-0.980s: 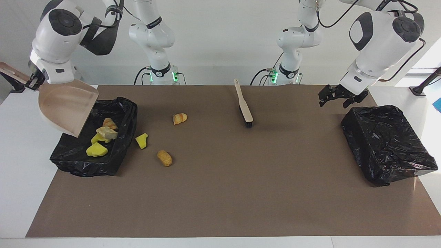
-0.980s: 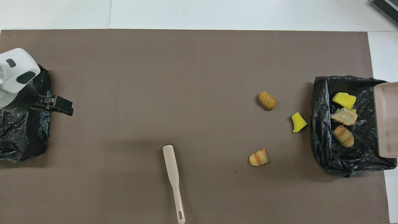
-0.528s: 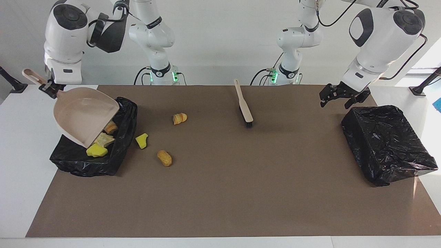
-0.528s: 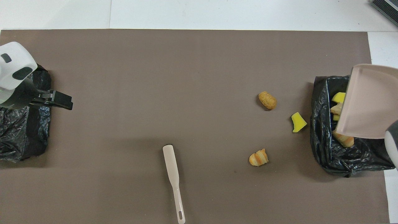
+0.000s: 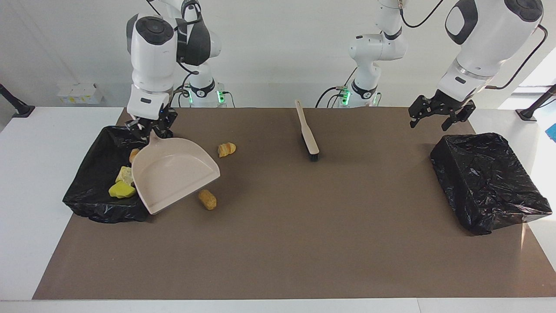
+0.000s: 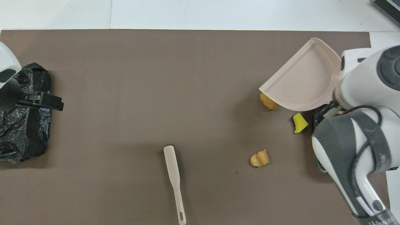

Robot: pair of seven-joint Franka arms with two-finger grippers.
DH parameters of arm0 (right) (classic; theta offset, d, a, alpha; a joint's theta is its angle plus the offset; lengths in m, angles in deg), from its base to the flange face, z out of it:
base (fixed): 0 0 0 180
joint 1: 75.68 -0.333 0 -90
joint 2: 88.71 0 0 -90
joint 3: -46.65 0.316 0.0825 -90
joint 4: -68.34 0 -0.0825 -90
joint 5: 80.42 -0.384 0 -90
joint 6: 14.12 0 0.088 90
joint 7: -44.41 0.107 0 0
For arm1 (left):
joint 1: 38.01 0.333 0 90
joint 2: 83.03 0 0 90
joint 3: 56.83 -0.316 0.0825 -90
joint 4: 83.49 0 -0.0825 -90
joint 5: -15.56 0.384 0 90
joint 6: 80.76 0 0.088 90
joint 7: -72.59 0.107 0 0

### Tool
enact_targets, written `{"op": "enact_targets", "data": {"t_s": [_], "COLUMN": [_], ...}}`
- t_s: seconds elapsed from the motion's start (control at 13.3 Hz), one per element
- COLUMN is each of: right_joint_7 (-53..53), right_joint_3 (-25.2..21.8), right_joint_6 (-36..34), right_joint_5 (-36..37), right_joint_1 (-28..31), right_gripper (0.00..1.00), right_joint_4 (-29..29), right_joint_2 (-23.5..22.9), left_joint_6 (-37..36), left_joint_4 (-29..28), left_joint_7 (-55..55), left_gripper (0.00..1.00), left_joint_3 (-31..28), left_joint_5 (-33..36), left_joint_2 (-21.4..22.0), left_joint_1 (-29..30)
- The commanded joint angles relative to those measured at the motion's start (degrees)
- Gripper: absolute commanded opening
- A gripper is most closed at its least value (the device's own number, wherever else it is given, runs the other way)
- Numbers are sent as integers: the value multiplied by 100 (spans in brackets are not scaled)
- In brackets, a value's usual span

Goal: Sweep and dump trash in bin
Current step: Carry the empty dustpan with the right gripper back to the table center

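— Looking for the trash (image 5: 120, 190): where?

— Finding it split. Seeing three pieces in the black-lined bin (image 5: 87, 204) at the right arm's end of the table: a spongy yellow wedge, a pale crumbly lump (image 5: 125, 174) and a sliver of an orange bread-like lump (image 5: 134, 154) peeking past the dustpan. Counting three more on the brown mat (image 5: 304, 239) beside that bin: a striped croissant-like lump (image 5: 226, 149), a rough oval brown lump (image 5: 207, 199) and a second yellow wedge (image 6: 300, 122), this last one showing only from overhead.

— And gripping what?

— Clamping the handle of the smooth beige dustpan (image 5: 173, 174) with the right gripper (image 5: 151, 130), fingers closed on it. Holding the scoop tilted, lip down, over the mat at the bin's edge, covering the second wedge in the facing view and reaching just beside the brown lump.

— Differing how from a second ago?

— Having swung the pan off the bin's outer side, across it and out above the mat. Leaving all the chunks where they were.

— Doing anything with the other arm?

— Waiting. Hanging the left gripper (image 5: 438, 116) with fingers spread apart, empty, over the mat at the edge of the second bin (image 5: 486, 182), crinkled black plastic; sitting slightly higher than before. Leaving the flat beige brush (image 5: 307, 134), dark bristles down, untouched mid-mat.
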Motion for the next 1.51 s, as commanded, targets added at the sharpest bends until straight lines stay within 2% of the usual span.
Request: {"op": "enact_targets", "data": {"t_s": [0.0,0.15,0.3,0.53,0.6,0.9,1.06,1.43], "right_joint_7": [1502,2734,3518,4837,5058,5762,5903,6210], "right_joint_3": [-28,-28,-28,-55,-98,-20,-28,331], "right_joint_6": [-290,-283,-212,-28,-71,-1,287,658], "right_joint_5": [-555,-1170,-1234,-1199,-1190,-1269,-1295,-1498], "right_joint_1": [-424,-803,-1294,-2015,-2269,-2657,-2808,-2887], "right_gripper": [0,0,0,0,0,0,0,0], "right_joint_4": [-1064,-1347,-1751,-2418,-2716,-3693,-3800,-3888], "right_joint_2": [-1031,-1411,-1841,-2649,-2913,-3731,-3960,-4242], "left_joint_6": [-138,-295,-472,-358,-375,-367,-367,-367], "left_joint_4": [-155,-163,-216,-85,-67,-67,-67,-67], "left_joint_7": [54,72,28,28,19,19,19,19], "left_gripper": [100,100,100,100,100,100,100,100], "left_joint_3": [-89,-89,-80,-97,-150,-229,-229,-229], "left_joint_5": [104,139,130,130,130,130,130,130], "left_joint_2": [165,183,244,244,253,253,253,253], "left_joint_1": [-128,-137,-181,-102,-102,-102,-102,-102]}}
